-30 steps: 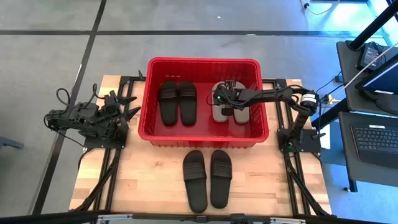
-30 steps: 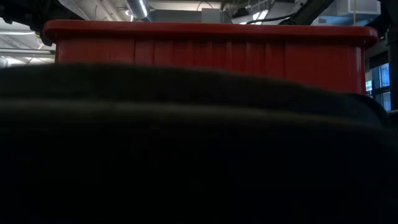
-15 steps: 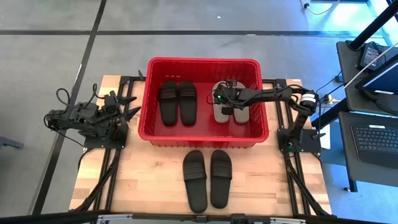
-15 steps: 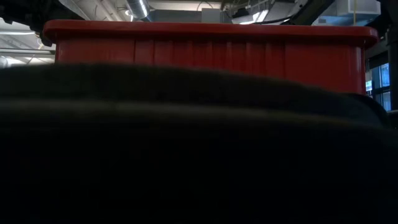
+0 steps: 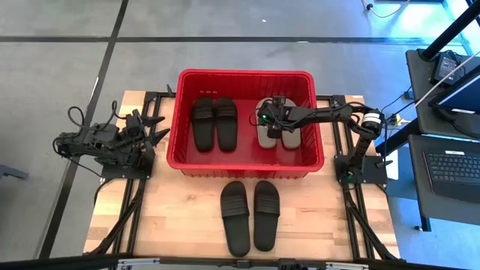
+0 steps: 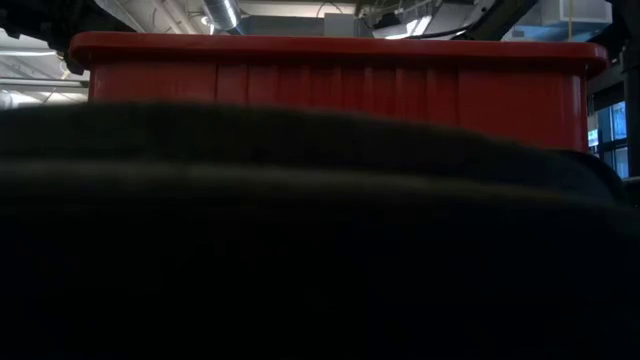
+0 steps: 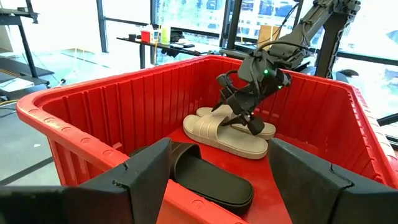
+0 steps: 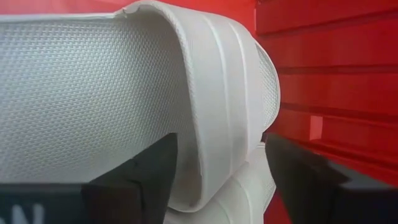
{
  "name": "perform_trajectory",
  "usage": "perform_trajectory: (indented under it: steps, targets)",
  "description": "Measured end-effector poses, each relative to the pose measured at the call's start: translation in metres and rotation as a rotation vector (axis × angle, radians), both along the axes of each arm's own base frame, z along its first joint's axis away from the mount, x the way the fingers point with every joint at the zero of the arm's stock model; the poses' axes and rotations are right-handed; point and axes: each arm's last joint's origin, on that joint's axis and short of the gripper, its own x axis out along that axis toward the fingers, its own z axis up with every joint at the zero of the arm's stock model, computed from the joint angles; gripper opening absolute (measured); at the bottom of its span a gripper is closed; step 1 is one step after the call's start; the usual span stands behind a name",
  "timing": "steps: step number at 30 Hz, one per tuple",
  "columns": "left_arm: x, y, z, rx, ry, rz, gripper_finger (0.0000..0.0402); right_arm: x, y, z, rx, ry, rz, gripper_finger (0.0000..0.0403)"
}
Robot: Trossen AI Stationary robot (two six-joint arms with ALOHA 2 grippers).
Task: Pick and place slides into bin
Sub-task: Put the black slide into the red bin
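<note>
The step in hand was the release of a beige slide inside the bin (image 5: 246,163). The right gripper (image 5: 274,124) was low in the bin's right half, over the beige pair (image 5: 263,135), which lay side by side on the floor close to the right wall. In the right wrist view its two dark fingers (image 8: 134,180) stood apart on both sides of the ribbed strap (image 8: 217,112), with a gap to it on each side, so the jaws were open and seemed no longer to hold the slide. A black pair (image 5: 214,124) lay flat in the left half of the bin. The last black pair (image 5: 250,214) was on the table (image 5: 172,217), near its front edge, just in front of the bin's front wall.

The left gripper (image 5: 155,137) waited at the left edge of the table, outside the bin, with its jaws wide open and empty.

By my judgement four slides were placed and two remained. The next move called for lifting the right gripper straight up, clear of the strap and the rim, then carrying it over the front wall to the nearer black slide and taking it by the strap.
</note>
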Motion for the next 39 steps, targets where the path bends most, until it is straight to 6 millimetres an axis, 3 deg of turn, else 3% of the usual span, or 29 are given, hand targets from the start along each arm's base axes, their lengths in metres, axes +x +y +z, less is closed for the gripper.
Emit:
perform_trajectory:
  steps: [11,17,32,39]
  targets:
    - [0.000,0.000,0.000,-0.003,-0.002,0.000,0.0260,0.001,0.002,-0.001,0.076,-0.025,0.037,0.0256]
    - [0.000,0.000,0.000,-0.003,-0.002,0.000,0.0260,0.004,0.002,0.009,0.143,-0.025,0.027,0.0256]
    - [0.000,0.000,0.000,-0.003,-0.002,0.000,0.0260,0.015,0.002,0.063,0.390,-0.046,0.014,0.0256]
    - [0.000,0.000,0.000,-0.004,-0.002,0.000,0.0260,0.024,0.009,0.118,0.418,-0.090,-0.011,0.0256]
